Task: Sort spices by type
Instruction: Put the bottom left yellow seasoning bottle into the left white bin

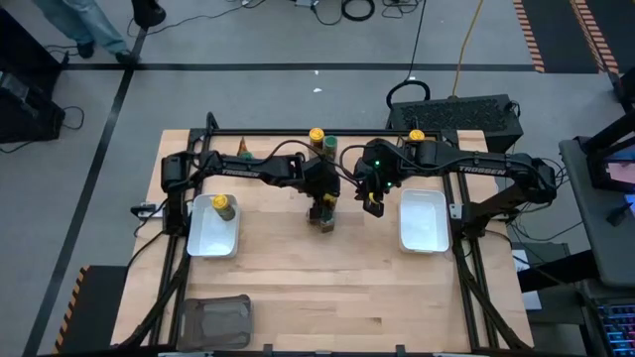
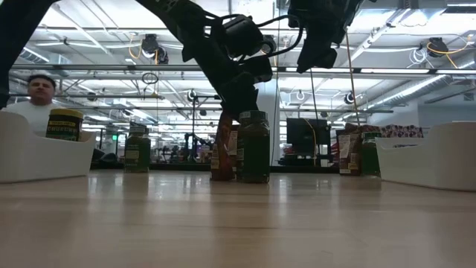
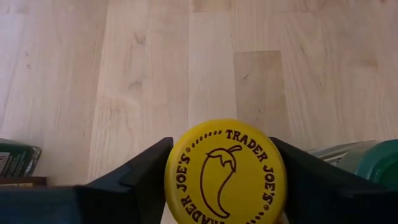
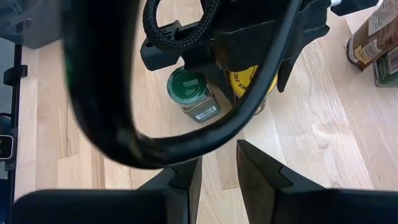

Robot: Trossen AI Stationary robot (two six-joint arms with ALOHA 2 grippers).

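A jar with a yellow lid (image 3: 225, 171) stands upright on the table's middle (image 1: 324, 218), with my left gripper (image 1: 323, 206) closed around its lid. A green-lidded jar (image 4: 188, 87) stands right beside it (image 2: 254, 147). My right gripper (image 1: 372, 205) hangs above the table to the right of both jars. Its fingers (image 4: 219, 171) are a narrow gap apart with nothing between them. Another yellow-lidded jar (image 1: 223, 205) sits in the left white tray (image 1: 210, 240). My left gripper has the yellow lid's rim (image 3: 169, 168) between its two fingers, one on each side. The fingers slant down from the table's far side. The jar stands upright with its base on the table (image 2: 223, 177).
More jars stand along the far edge (image 1: 317, 135), (image 1: 417, 135), with a brown-orange packet (image 1: 243, 151) at far left. An empty white tray (image 1: 424, 220) lies at right and a dark grey tray (image 1: 216, 319) at near left. A person (image 2: 37, 97) is beyond the table.
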